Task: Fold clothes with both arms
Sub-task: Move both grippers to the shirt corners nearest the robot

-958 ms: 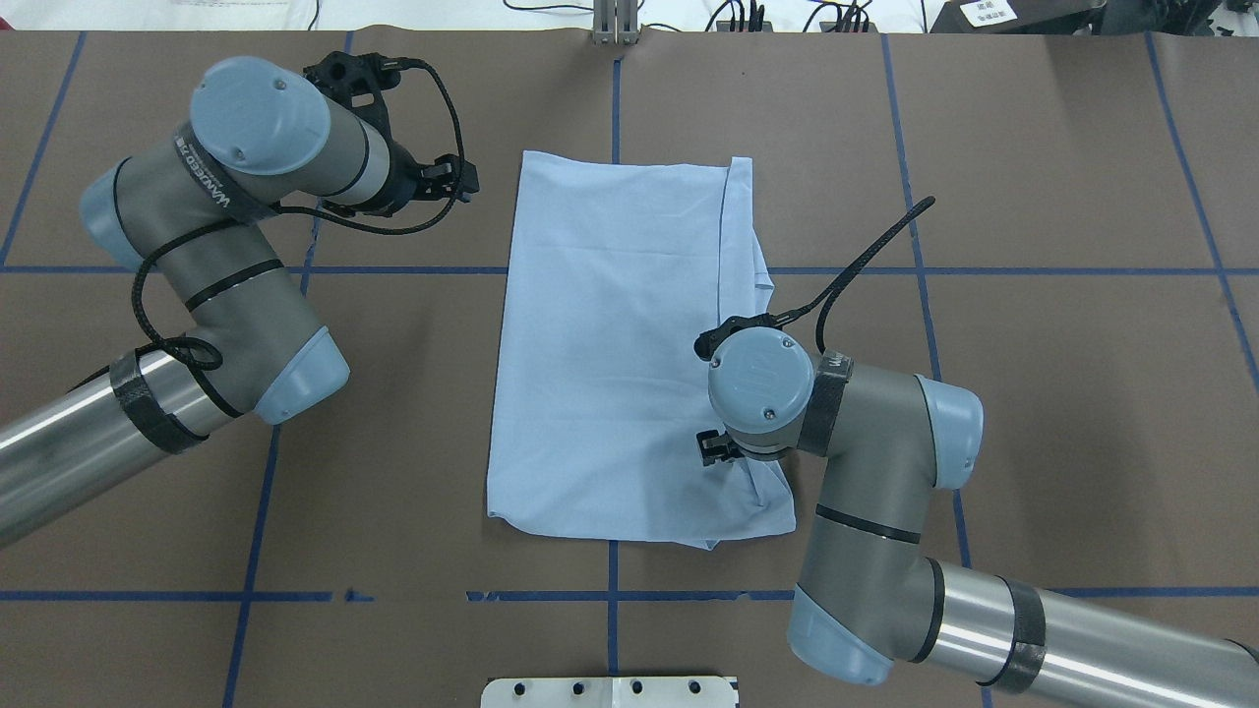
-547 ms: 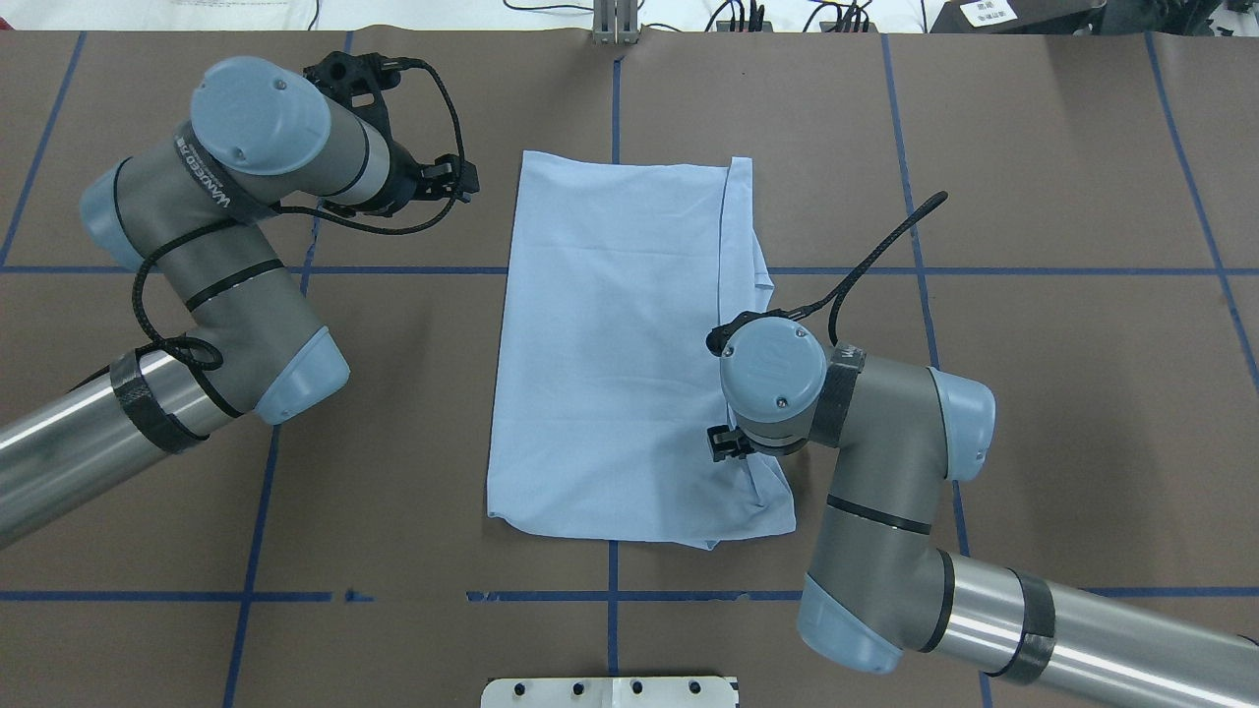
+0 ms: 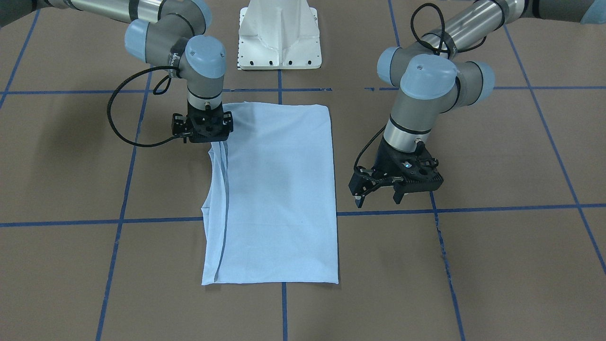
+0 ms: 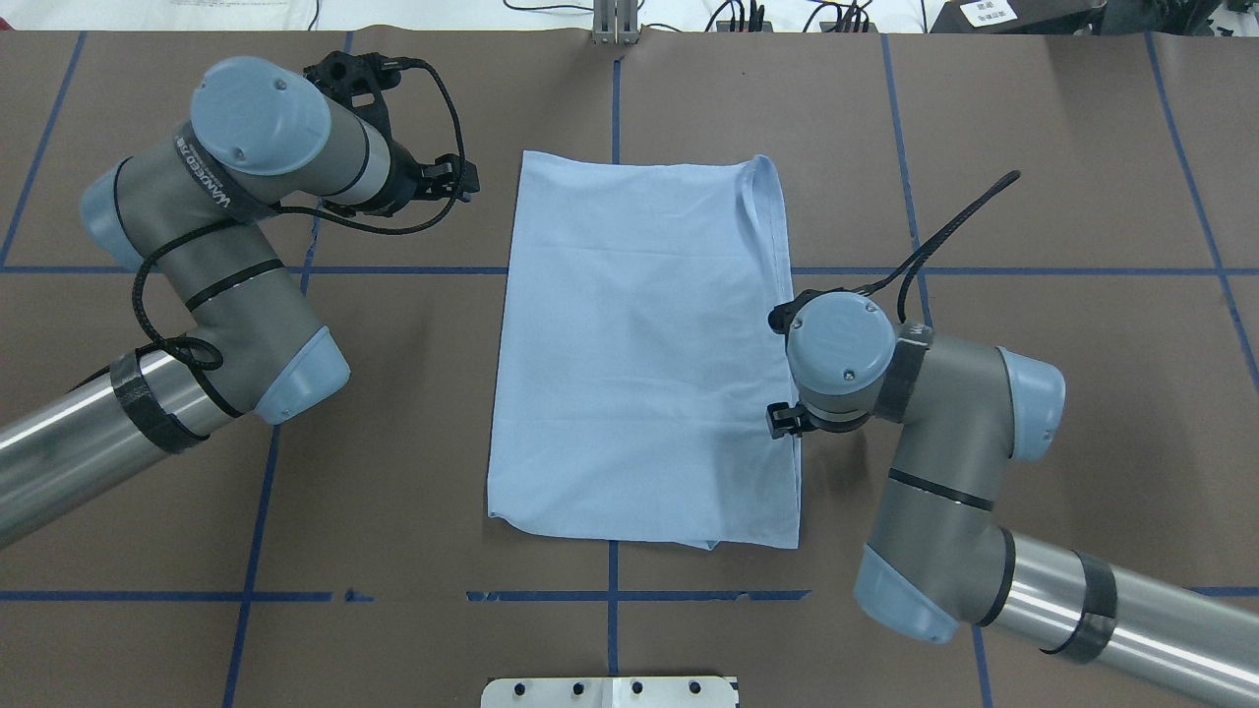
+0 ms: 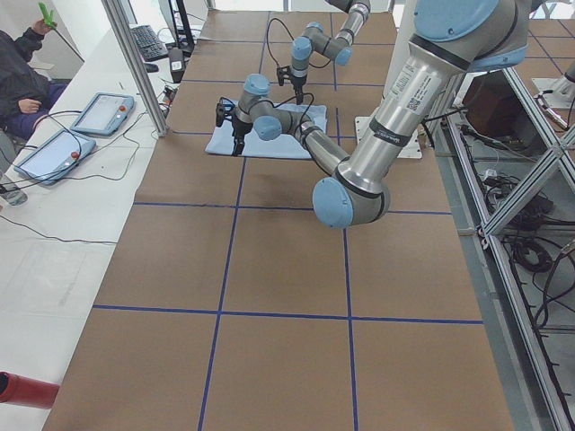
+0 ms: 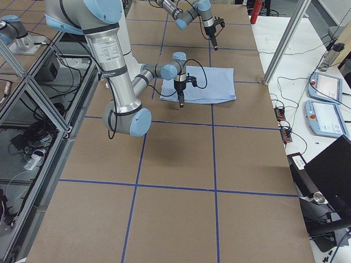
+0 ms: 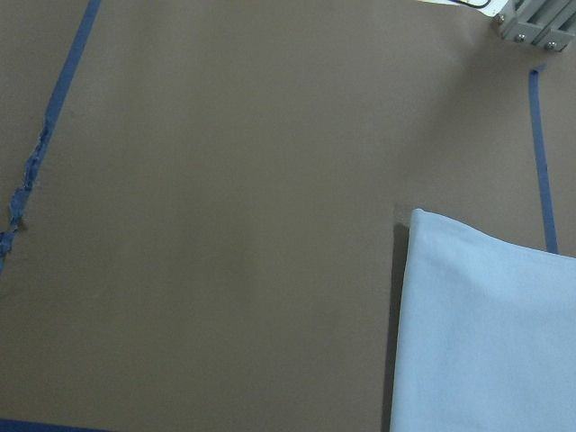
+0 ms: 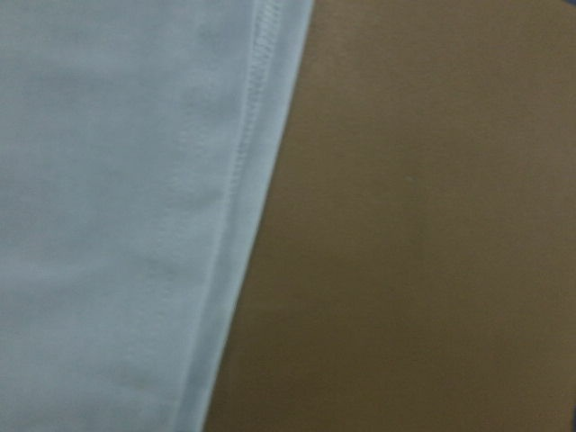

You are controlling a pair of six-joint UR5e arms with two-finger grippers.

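Folding is looking half done, T-shirt point(image 3: 279, 189) lying in a long strip, left gripper point(image 3: 378, 201) gaping, and right gripper point(image 3: 206, 137) is not pinching.

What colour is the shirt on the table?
The shirt is plain pale blue, clearest in the overhead view.

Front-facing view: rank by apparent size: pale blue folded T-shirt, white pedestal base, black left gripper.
1. pale blue folded T-shirt
2. white pedestal base, top cropped
3. black left gripper, smallest despite being nearer the camera
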